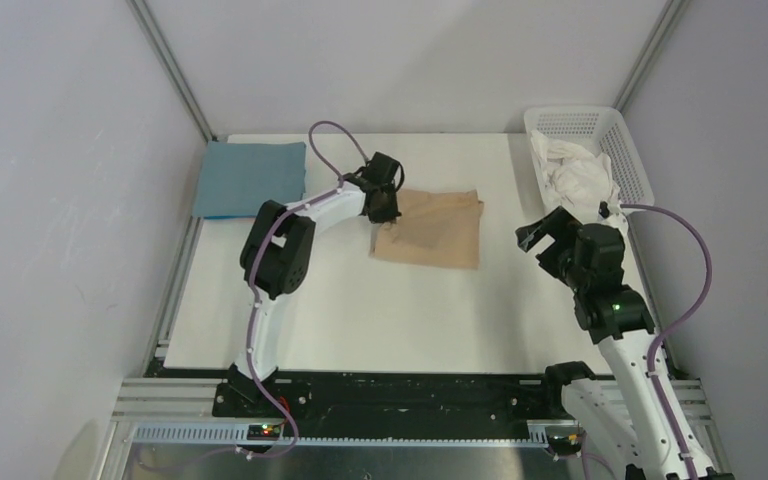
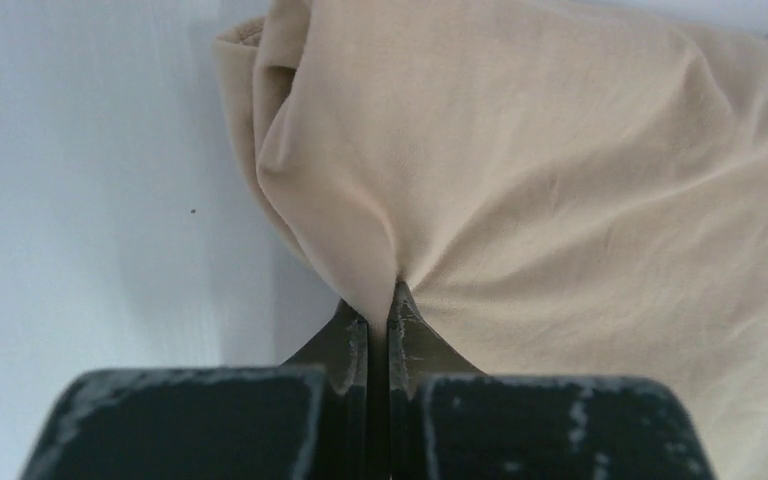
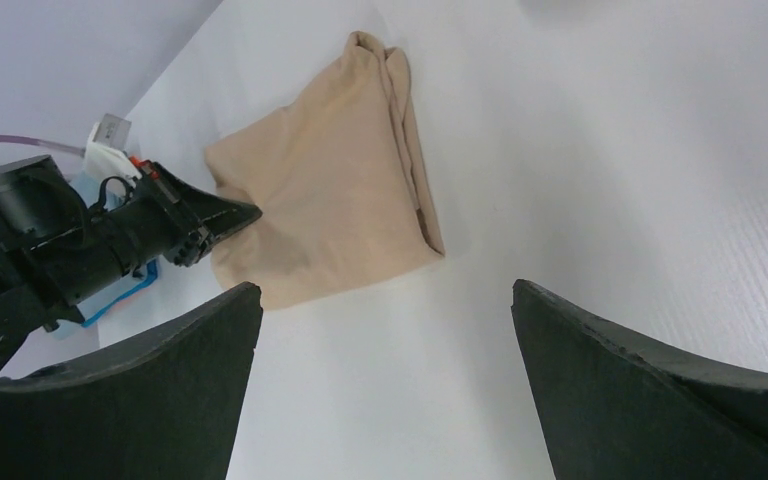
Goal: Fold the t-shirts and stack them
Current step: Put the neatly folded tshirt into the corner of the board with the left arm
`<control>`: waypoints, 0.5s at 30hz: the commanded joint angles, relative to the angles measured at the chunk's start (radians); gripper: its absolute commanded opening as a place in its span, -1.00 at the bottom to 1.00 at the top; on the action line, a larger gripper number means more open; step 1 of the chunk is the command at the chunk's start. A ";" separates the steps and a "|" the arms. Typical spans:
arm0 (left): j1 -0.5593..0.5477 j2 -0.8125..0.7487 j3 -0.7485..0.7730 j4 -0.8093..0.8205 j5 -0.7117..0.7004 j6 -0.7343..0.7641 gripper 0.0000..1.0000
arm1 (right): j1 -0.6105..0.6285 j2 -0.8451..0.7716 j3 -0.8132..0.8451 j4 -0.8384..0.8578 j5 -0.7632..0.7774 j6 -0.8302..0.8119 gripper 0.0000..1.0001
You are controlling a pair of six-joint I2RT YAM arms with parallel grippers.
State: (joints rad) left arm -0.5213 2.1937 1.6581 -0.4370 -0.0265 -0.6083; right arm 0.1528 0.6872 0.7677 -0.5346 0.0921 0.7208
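The left end effector pinches the soft folded tan t-shirt, puckering its cloth; the right end effector gapes empty.

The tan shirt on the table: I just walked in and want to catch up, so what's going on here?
The left gripper is shut on the left edge of the folded tan shirt, pinching a bit of cloth at mid-table. The right gripper hangs open to the shirt's right, holding nothing. A folded teal shirt lies at the far left corner, apart from the tan one, so stacking is not yet done. White cloth sits bunched in the basket.
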 commanded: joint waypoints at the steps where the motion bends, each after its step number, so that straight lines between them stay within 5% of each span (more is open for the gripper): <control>1: -0.022 -0.055 0.040 -0.093 -0.248 0.161 -1.00 | -0.010 0.012 -0.011 0.003 0.033 -0.025 0.99; 8: -0.017 -0.124 0.075 -0.103 -0.609 0.452 -1.00 | -0.014 0.033 -0.023 0.029 0.046 -0.049 0.99; 15: 0.096 -0.109 0.167 -0.100 -0.622 0.640 -1.00 | -0.019 0.022 -0.031 0.011 0.081 -0.062 0.99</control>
State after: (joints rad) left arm -0.5083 2.1464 1.7512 -0.5491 -0.5575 -0.1177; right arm 0.1398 0.7223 0.7341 -0.5346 0.1257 0.6811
